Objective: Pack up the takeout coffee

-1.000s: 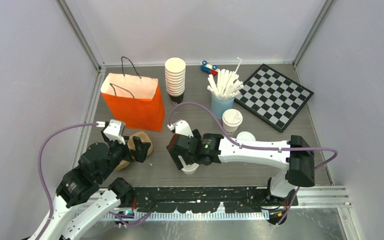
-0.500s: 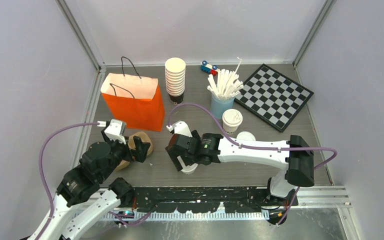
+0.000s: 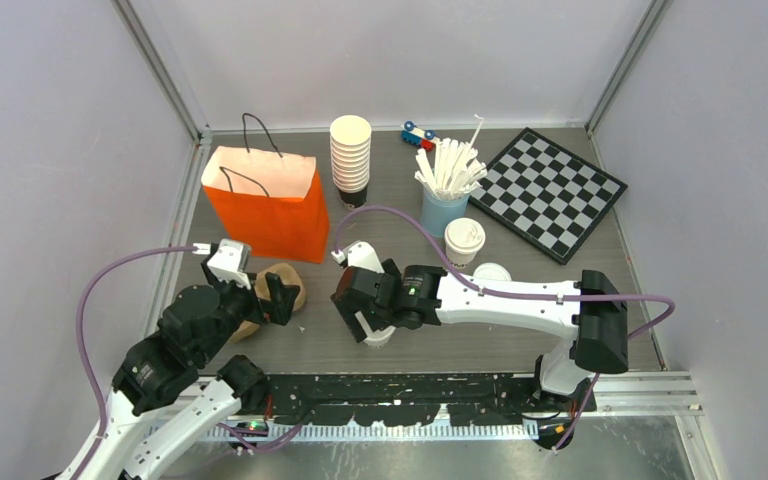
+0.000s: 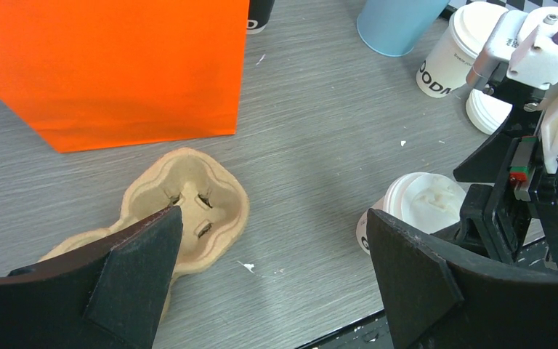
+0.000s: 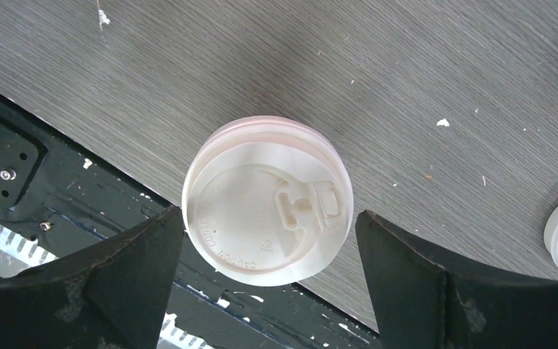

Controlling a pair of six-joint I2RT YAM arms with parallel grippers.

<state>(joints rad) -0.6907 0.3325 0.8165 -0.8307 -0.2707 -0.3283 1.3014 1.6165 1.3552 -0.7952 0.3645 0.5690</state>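
Partly | far cup (image 4: 447, 58) print: "OODA" | lid (image 5: 267, 211) embossing perhaps "CAUTION"

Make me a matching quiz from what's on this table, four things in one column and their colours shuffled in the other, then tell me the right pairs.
Things
1. paper bag
2. cup carrier
3. lidded cup nearest the front edge
4. checkerboard

Colours
A. white
B. black-and-white checks
C. orange
D. light brown

Pairs: 1-C, 2-D, 3-A, 4-B
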